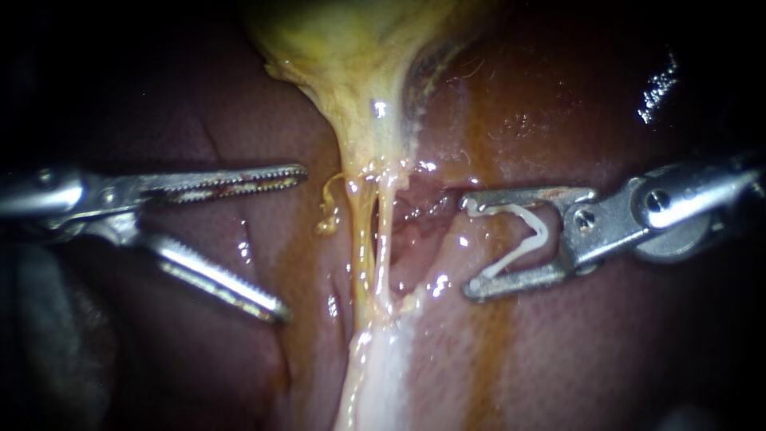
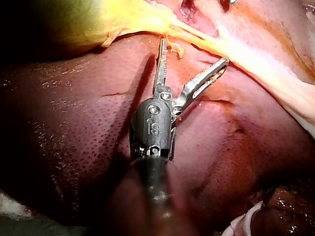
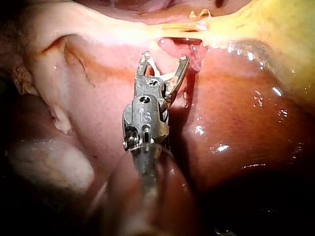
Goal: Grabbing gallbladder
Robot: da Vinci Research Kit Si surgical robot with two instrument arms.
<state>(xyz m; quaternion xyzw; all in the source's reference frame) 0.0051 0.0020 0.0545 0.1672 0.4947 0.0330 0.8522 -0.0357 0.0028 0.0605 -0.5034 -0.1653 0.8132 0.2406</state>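
1. Gallbladder [image 1: 351, 48]: yellow, at 12 o'clock in the endoscope view, narrowing to pale tubes [image 1: 361, 239] at centre.
2. Left instrument [image 1: 294, 239]: 9 o'clock, jaws spread wide, gripping nothing, near the tubes.
3. Right instrument [image 1: 469, 246]: 3 o'clock, jaws holding a white clip [image 1: 542, 234].

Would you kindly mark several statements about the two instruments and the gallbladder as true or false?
1. The left instrument has its jaws open. True.
2. The left instrument grips the gallbladder. False: its jaws hold nothing and stand to one side of the tissue.
3. The right instrument holds a white clip between its jaws. True.
4. The clip is closed around one of the tubes. False: it sits open in the jaws, on no tube.
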